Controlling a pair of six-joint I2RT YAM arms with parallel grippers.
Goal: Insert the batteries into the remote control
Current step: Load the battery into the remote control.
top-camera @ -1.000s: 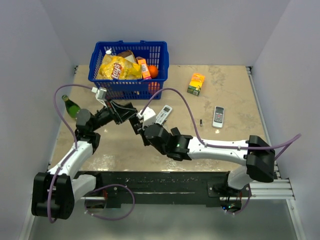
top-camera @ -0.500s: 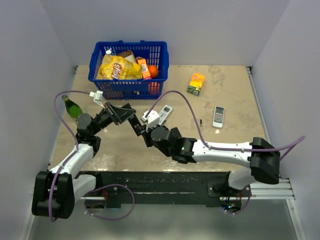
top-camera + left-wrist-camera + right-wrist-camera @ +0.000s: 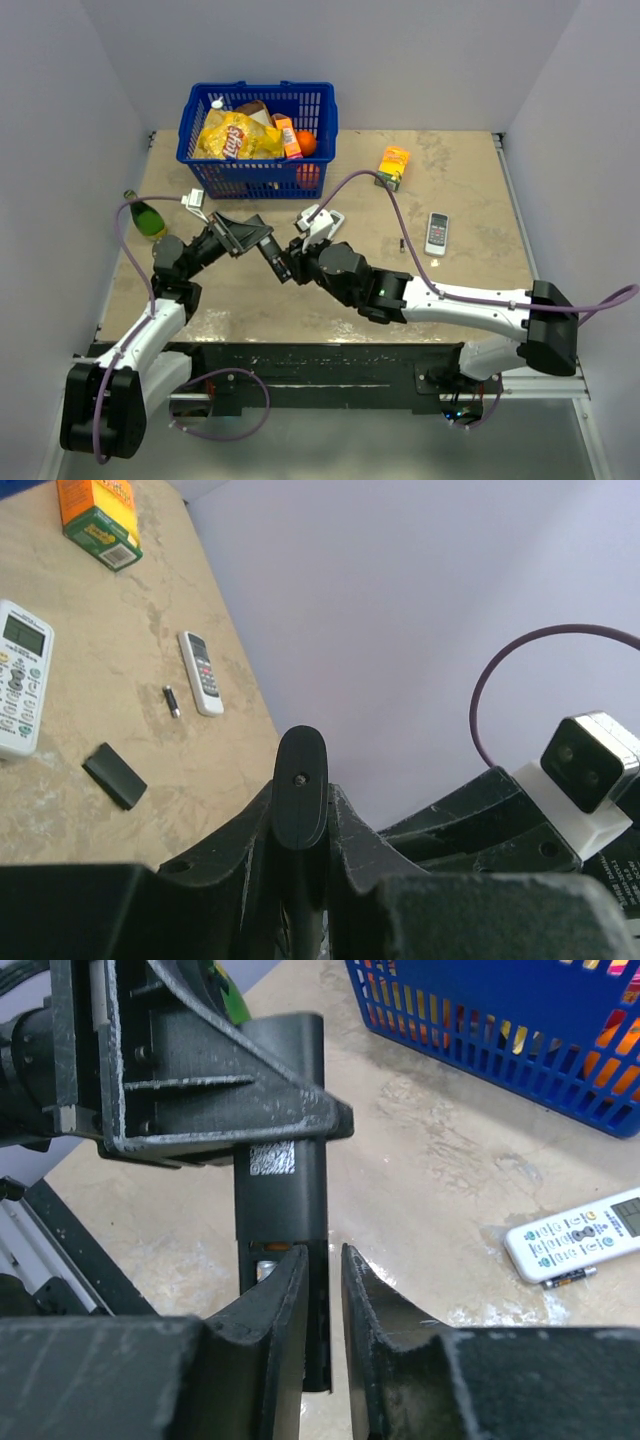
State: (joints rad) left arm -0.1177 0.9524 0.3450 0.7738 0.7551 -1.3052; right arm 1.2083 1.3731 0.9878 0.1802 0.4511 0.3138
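Remote control (image 3: 281, 1205) clamped in left gripper (image 3: 300, 825), raised off the table (image 3: 100, 730) so its battery bay (image 3: 268, 1262) meets right gripper (image 3: 325, 1260). Jaws narrow there; any grip cannot be told. Spare battery (image 3: 172, 700) lies loose.

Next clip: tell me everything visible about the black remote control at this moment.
The remote control is a slim, matte black bar, plastic by its look, with a rounded end and a small white label on one face. The left gripper clamps it across the middle, held in the air. Its battery bay looks open, with something metallic inside. The right gripper has its jaws narrowly apart at the bay end; whether they touch it is unclear.
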